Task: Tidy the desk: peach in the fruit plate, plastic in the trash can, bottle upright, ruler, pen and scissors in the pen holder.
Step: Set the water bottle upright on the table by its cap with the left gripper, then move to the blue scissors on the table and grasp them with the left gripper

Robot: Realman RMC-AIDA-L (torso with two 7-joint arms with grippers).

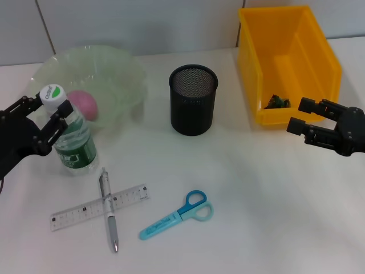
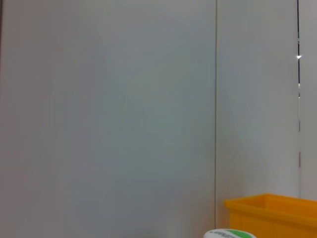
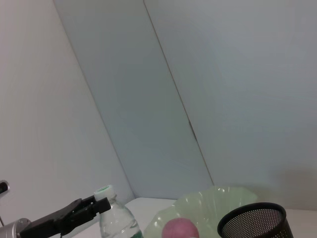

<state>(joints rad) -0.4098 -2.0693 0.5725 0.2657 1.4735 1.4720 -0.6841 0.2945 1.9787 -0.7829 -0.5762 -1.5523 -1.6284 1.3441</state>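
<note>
so the left gripper (image 1: 48,117) is pinching the upright bottle (image 1: 71,140) just beside the fruit plate (image 1: 122,71). the right gripper (image 1: 300,116) hangs spread open, far across from that plate.

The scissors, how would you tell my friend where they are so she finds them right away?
Start at the black mesh pen holder in the middle of the white desk, then look toward the near edge. The scissors lie flat there, shut, just right of the crossed ruler and pen. They are the only light blue thing, with two ring handles.
</note>
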